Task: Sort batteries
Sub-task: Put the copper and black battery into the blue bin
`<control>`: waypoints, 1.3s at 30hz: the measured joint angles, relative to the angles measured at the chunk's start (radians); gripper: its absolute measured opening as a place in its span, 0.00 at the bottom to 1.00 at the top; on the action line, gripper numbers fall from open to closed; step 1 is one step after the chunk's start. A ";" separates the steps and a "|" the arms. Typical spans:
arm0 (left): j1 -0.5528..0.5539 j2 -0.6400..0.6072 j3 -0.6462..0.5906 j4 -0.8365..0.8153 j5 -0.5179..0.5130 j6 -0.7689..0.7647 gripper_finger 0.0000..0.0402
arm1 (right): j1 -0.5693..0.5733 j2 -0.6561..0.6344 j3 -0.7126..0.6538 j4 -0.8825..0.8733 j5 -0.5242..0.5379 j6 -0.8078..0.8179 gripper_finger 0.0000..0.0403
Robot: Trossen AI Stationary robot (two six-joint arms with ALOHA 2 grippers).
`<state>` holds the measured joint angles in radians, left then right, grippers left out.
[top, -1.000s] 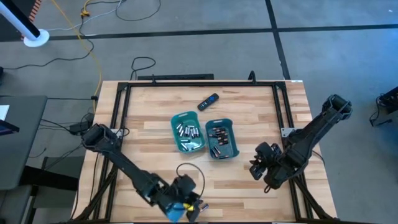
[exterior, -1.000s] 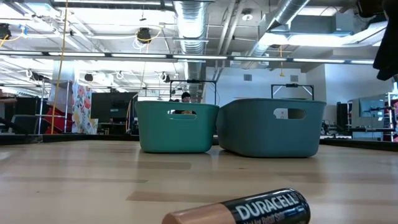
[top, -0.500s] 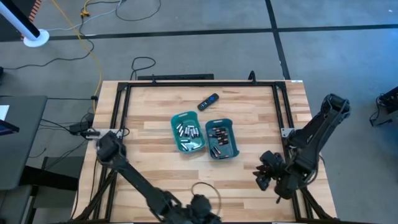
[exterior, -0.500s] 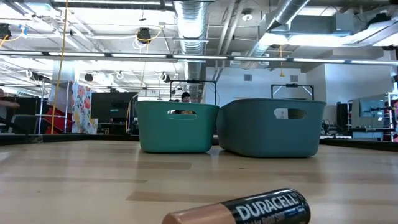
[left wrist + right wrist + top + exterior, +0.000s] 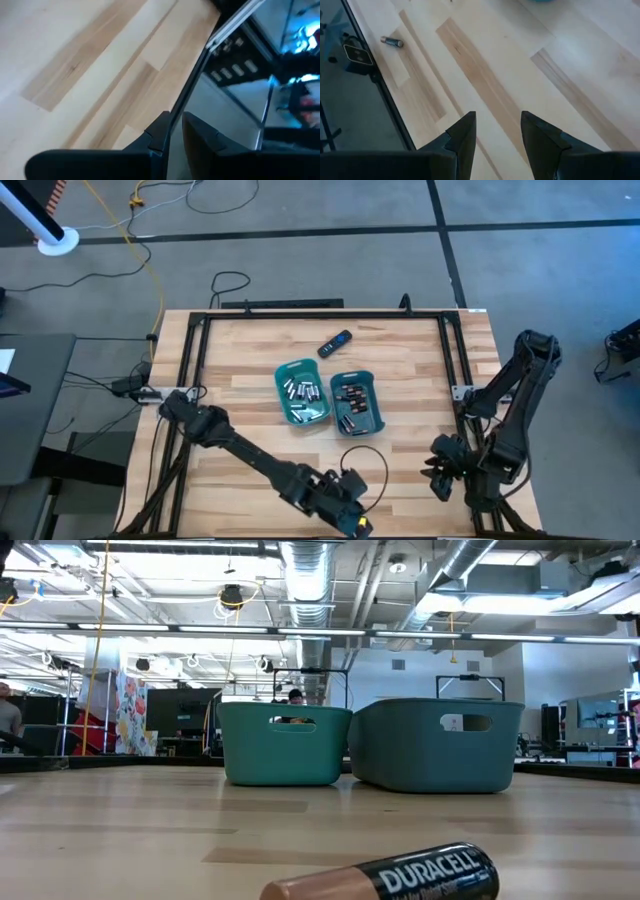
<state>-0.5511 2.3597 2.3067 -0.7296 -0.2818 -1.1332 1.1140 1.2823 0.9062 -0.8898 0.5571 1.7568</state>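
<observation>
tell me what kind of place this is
Probably a robotics lab or workshop: exposed ceiling ducts, a wooden table with two teal trays of batteries, cables across the concrete floor.

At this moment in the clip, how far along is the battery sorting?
Mostly done: silvery batteries lie in the left tray, dark coppery ones in the right tray. Nothing is in hand: the left gripper is shut and empty, the right gripper open. One Duracell battery remains loose on the table.

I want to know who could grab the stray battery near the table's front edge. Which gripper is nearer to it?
Left. The left gripper, shut, is at the front edge close to the battery; the right gripper waits, open, off toward the table's right side.
</observation>
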 joint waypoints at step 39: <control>0.045 -0.001 -0.003 -0.240 0.076 0.024 0.41 | 0.009 0.000 0.000 -0.022 0.024 -0.014 0.43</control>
<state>-0.5066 2.3589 2.3039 -0.9701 -0.2058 -1.1095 1.1233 1.2823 0.9062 -0.9115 0.5807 1.7425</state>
